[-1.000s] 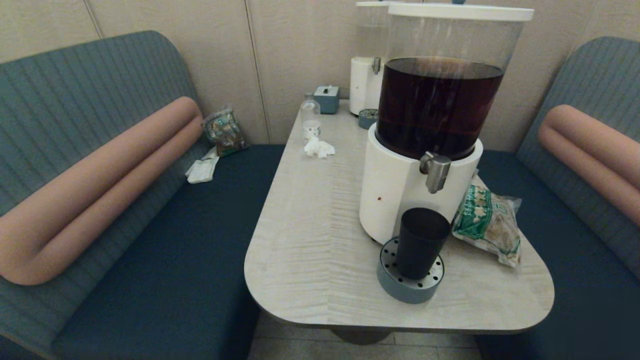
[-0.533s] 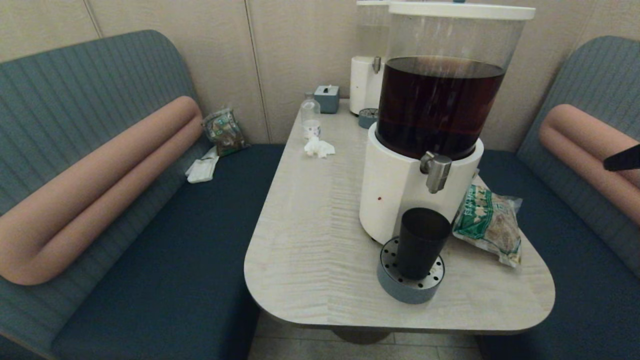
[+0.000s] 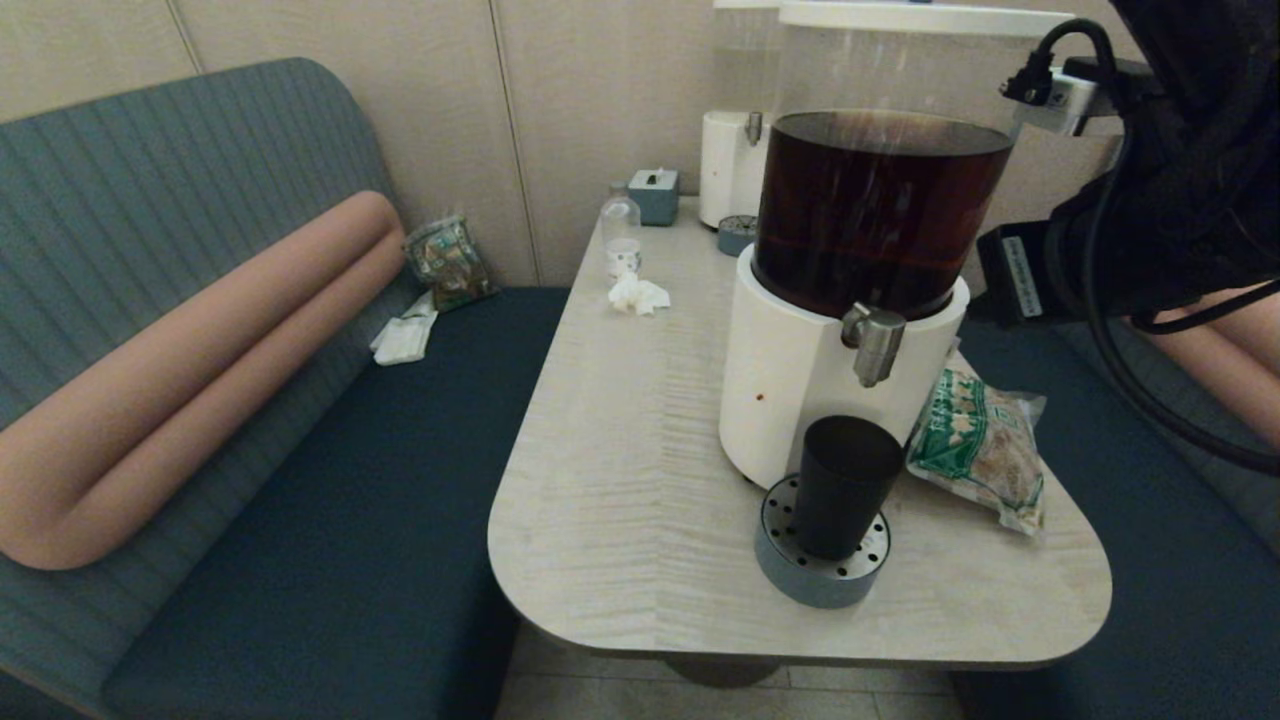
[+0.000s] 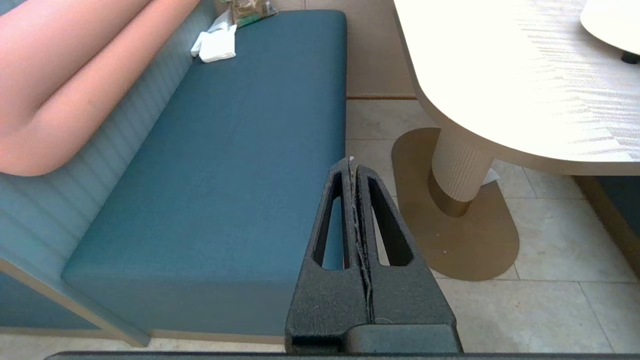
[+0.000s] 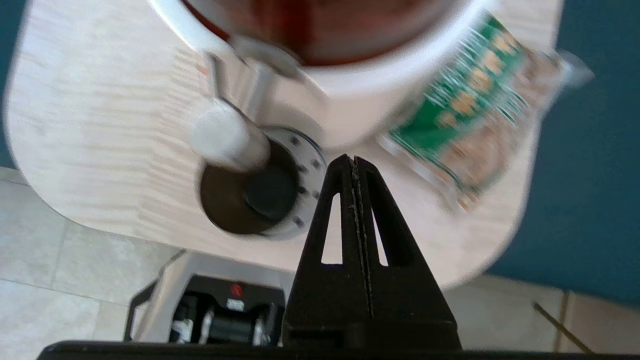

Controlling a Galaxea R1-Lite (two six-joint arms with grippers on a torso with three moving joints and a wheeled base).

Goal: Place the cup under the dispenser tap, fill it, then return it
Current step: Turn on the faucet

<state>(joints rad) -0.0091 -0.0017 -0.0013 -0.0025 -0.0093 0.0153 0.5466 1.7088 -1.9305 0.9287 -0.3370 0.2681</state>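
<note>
The cup (image 3: 846, 484) stands upright on the round perforated drip tray (image 3: 775, 553) at the foot of the big dispenser (image 3: 800, 390), directly below the dispenser tap (image 3: 872, 342). A green snack bag (image 3: 975, 445) lies on the counter (image 3: 620, 480) just beside the dispenser's white base. The right pincer (image 5: 354, 162) is clenched, fingers pressed together, empty, just to the right of the dispenser. The left pincer (image 4: 352, 165), also clenched and empty, hangs low beside the blue bench seat (image 4: 225, 165), well apart from the dispenser.
</note>
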